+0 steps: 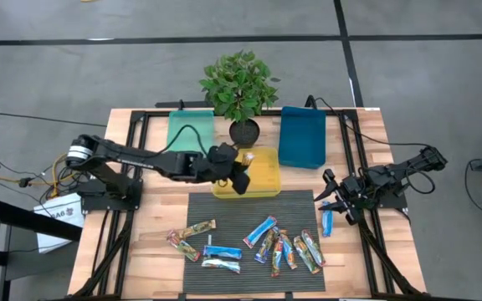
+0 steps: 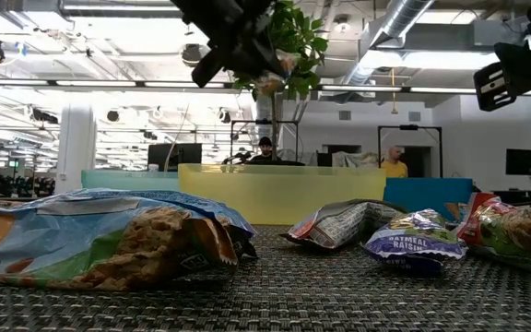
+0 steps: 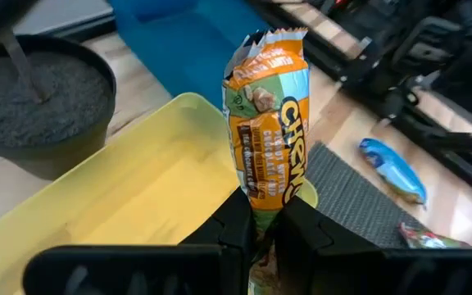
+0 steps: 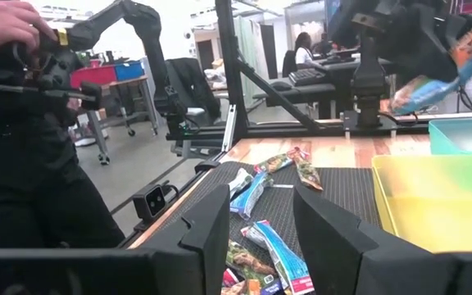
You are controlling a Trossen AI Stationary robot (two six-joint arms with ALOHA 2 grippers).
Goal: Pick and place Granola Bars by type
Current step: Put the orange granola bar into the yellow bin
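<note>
My left gripper [image 1: 239,176] hangs over the yellow tray [image 1: 262,163], shut on a green-orange granola bar [image 3: 269,123]. The same bar [image 4: 428,86] shows in the right wrist view, clear above the tray. Several more granola bars, blue, red-orange and green-orange, lie flat on the dark ribbed mat [image 1: 253,209], among them a blue one [image 1: 260,232]. Another blue bar [image 1: 327,221] lies at the mat's right edge, beside my right gripper [image 1: 331,199]. That gripper [image 4: 256,233] stands open with nothing between its fingers. My left gripper pinches the bar near its middle between its two fingers. The fingers come from the table's left, slanting downward. The bar stands across the fingers, one end up and the other down, lifted clear above the yellow tray [image 3: 138,197].
A green tray [image 1: 191,130] and a blue tray [image 1: 302,136] flank the yellow one at the far side. A potted plant [image 1: 239,84] stands between them, just behind the yellow tray. A person [image 4: 23,123] stands beyond the table's near edge in the right wrist view.
</note>
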